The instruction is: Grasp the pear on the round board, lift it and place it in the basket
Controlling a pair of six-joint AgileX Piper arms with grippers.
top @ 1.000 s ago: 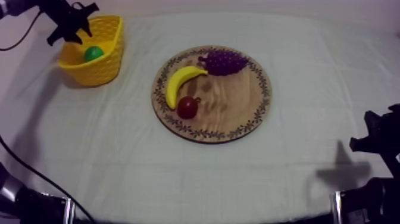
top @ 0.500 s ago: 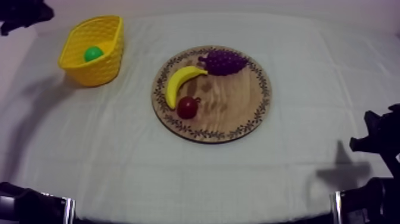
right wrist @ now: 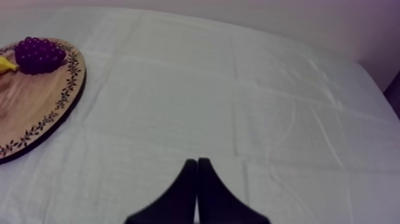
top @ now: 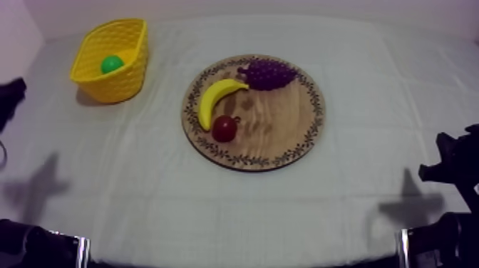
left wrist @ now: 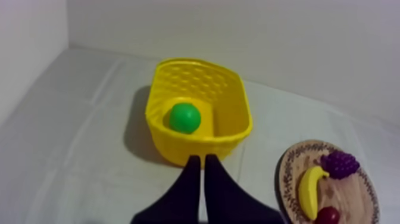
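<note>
The green pear (top: 111, 64) lies inside the yellow basket (top: 132, 78) at the table's far left; the left wrist view looks down on the same pear (left wrist: 184, 117) in the basket (left wrist: 232, 128). My left gripper (left wrist: 200, 159) is shut on nothing, its fingers a narrow wedge short of the basket's near wall. From above, that gripper (top: 10, 98) is a dark shape at the left edge, well clear of the basket. My right gripper (right wrist: 197, 162) is shut too, over bare cloth, and sits low at the right (top: 447, 162).
The round wooden board (top: 285, 139) lies mid-table with a banana (top: 217, 99), a bunch of grapes (top: 268, 73) and a small red fruit (top: 224, 128). Its rim (right wrist: 65, 98) and grapes (right wrist: 38, 53) lie beyond my right gripper. Bare cloth surrounds the board.
My left arm has drawn back from over the basket and risen at the table's left edge. The pear stays in the basket. The right arm has not moved.
</note>
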